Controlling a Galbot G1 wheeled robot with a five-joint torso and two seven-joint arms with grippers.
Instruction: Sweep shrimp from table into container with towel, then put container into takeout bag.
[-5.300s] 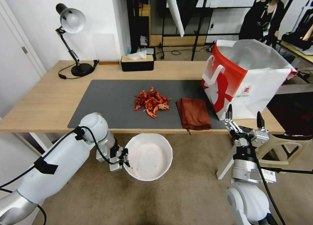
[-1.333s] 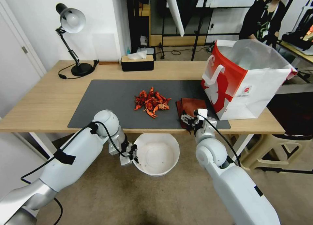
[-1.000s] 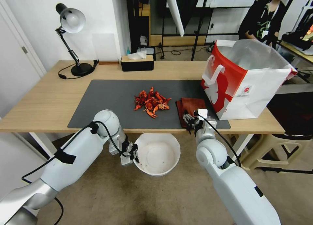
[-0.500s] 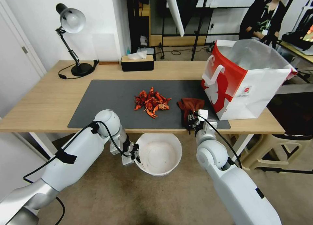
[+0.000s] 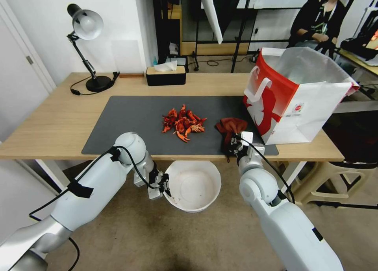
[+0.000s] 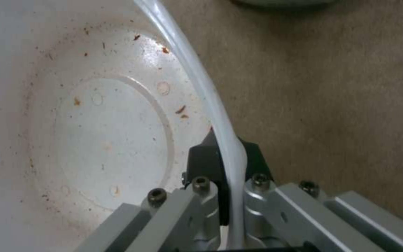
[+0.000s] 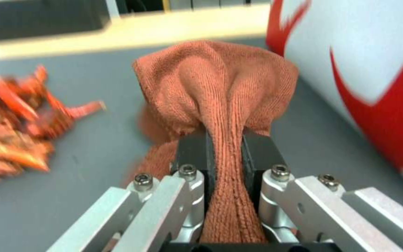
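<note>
Nearest the robot, below the counter's (image 5: 47, 145) front edge, the left gripper (image 5: 164, 185) is clamped on the rim of the container (image 5: 193, 186), one finger inside the wall and one outside; the left wrist view shows the thin rim bending slightly in the pinch. The white bowl looks light and somewhat flexible, so a rim hold serves while it is empty, though I judge it may sag or twist once loaded. It hangs over the floor, just in front of and below the shrimp (image 5: 183, 122). Up on the counter, to the right of the shrimp and near the front edge of the grey mat (image 5: 130, 121), the right gripper (image 5: 235, 139) has its jaws closed on a bunched fold of the towel (image 5: 231, 126), which rises into a soft hump beyond the fingers. The cloth is limp and grippy, so it will drape rather than push stiffly; a low, broad hold probably sweeps better. The shrimp, loose, light and spiky, lie in a pile that could scatter or snag. Beyond the towel, on the far right of the shrimp, the takeout bag (image 5: 299, 102) stands open, stiff and upright.
</note>
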